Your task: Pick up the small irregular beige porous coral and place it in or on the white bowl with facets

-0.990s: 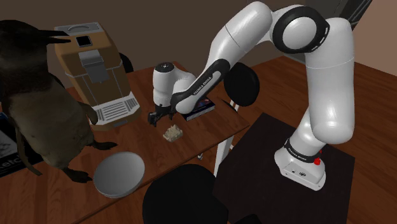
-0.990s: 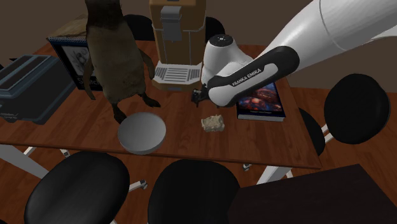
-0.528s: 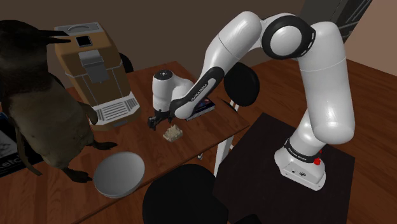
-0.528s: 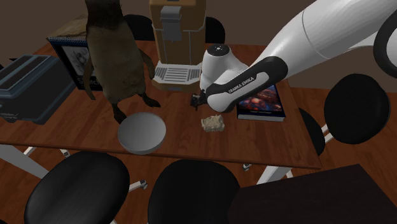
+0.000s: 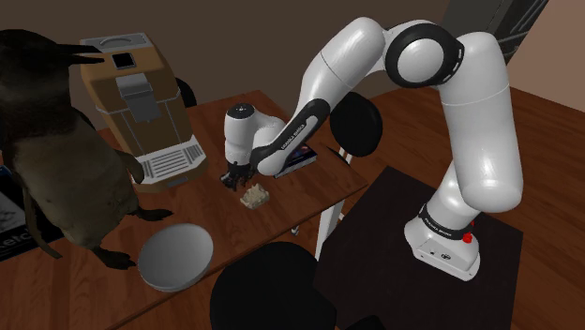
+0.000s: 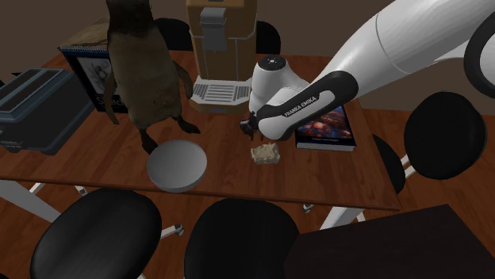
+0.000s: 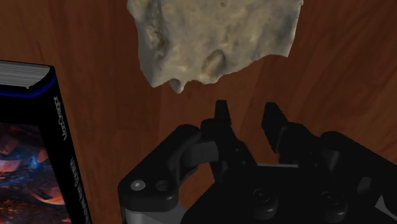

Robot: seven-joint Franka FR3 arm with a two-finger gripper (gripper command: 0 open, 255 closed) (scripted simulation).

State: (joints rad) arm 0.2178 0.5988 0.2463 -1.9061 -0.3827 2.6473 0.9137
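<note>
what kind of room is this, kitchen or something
Likely a home dining or kitchen area: a wooden table ringed by black round chairs, with a brown coffee machine standing on it.

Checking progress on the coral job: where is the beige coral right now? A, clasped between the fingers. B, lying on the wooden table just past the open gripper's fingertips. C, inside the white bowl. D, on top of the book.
B: the coral lies on the table beyond the tips of the gripper, whose fingers stand apart and touch nothing; the bowl sits apart from it.
</note>
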